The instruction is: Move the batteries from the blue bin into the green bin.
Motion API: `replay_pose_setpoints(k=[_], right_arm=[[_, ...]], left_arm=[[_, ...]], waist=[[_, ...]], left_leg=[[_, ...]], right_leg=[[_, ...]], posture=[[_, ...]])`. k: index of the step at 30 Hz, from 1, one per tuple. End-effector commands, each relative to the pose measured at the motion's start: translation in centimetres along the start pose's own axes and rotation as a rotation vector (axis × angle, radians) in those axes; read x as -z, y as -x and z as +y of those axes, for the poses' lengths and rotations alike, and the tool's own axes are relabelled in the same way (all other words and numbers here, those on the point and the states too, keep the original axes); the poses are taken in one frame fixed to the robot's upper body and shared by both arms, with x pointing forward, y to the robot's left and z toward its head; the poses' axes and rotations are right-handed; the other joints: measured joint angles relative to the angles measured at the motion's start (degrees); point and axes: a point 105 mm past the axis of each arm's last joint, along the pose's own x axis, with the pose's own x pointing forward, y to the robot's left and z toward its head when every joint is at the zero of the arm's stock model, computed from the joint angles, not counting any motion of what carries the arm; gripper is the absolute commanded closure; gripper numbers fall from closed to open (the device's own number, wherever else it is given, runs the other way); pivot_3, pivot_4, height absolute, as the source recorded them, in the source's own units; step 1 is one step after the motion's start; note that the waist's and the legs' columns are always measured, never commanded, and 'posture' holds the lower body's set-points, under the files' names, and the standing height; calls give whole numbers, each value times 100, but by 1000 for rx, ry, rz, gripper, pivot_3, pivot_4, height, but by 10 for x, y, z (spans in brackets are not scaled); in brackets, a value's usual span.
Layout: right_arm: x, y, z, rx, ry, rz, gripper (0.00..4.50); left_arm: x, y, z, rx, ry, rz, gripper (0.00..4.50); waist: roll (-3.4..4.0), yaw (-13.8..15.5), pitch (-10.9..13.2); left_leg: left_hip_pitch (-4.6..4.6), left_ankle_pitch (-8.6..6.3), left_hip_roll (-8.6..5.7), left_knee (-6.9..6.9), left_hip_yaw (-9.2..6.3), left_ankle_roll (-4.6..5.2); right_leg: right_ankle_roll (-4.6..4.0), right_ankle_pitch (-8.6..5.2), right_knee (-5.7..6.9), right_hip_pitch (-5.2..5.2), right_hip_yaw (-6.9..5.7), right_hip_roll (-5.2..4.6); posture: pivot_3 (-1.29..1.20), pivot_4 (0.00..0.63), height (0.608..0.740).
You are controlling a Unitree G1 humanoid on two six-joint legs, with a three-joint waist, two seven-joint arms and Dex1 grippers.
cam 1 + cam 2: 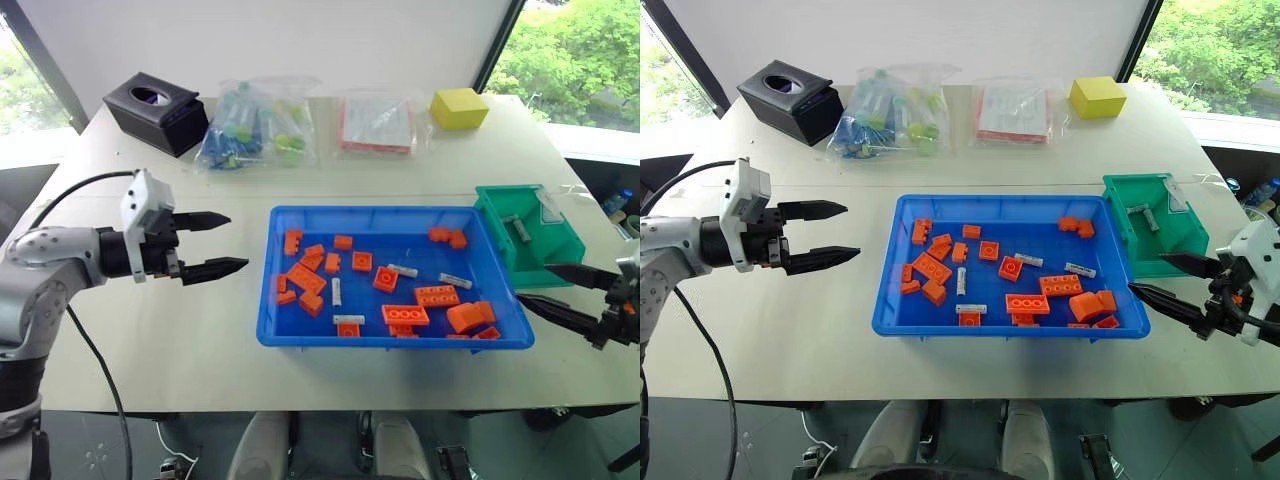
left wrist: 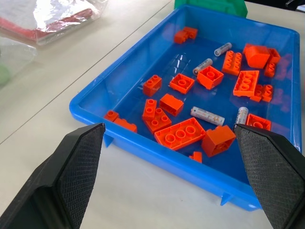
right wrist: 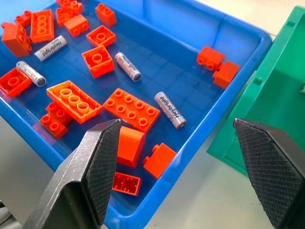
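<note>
tissue box (image 1: 156, 110) | two plastic bags (image 1: 256, 125) (contents unclear) | yellow block (image 1: 459, 107) | orange bricks (image 1: 436, 295)

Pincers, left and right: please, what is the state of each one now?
Left pincer: open, holding nothing, beside the large blue plastic tray.
Right pincer: open, holding nothing.

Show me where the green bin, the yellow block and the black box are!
green bin (image 1: 500, 232): left eye view, on its front-left wall.
yellow block (image 1: 459, 107): left eye view, on its top face.
black box (image 1: 160, 122): left eye view, on its front side.
</note>
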Motion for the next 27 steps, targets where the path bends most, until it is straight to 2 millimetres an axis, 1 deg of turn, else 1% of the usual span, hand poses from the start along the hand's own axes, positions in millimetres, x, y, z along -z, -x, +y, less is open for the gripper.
replay_pose_setpoints(k=[1, 10, 13, 17, 22, 25, 27], right_arm=[[-7, 2, -1, 10, 24, -29, 641], [-7, 2, 0, 11, 34, -27, 641], [-8, 0, 0, 1, 46, -20, 641], [-16, -3, -3, -14, 76, -16, 641], [-27, -6, 0, -63, 113, -24, 641], [-37, -17, 7, -108, 135, -49, 641], [-46, -31, 14, -146, 148, -70, 641]], left_arm=[[-7, 5, -2, -5, -63, 3, 0], [-8, 5, -3, 3, -60, 1, 0], [-14, 1, -3, 13, -63, -23, 0], [-21, -4, -7, 23, -57, -73, 0], [-16, -8, -18, 70, -36, -64, 0], [-15, -8, -24, 113, -28, -47, 0], [-14, -7, -28, 152, -30, -25, 0]], waist=[[0, 0, 0], [0, 0, 0], [0, 1, 0], [0, -2, 0], [-1, -12, 0], [-1, -10, 0], [-1, -24, 0]], left_leg=[[0, 0, 0, 0, 0, 0], [1, 1, 0, 2, 2, 0], [1, 1, 0, 2, 2, -1], [3, 1, -1, 7, 4, -1], [6, 2, 0, 6, 7, -1], [6, 2, 1, 7, 7, -1], [10, 3, 2, 9, 11, -2]], right_leg=[[0, 0, 0, 0, 0, 0], [0, 0, 3, 0, 1, 0], [0, 0, 4, 0, 1, 0], [1, 1, 8, 0, 5, 0], [1, 2, 12, 0, 8, 1], [1, 2, 13, 0, 8, 3], [-2, 4, 14, 0, 11, 3]], posture=[[0, 150, 692], [0, 150, 692], [0, 150, 692], [0, 150, 692], [0, 150, 692], [0, 150, 692], [0, 150, 692]])
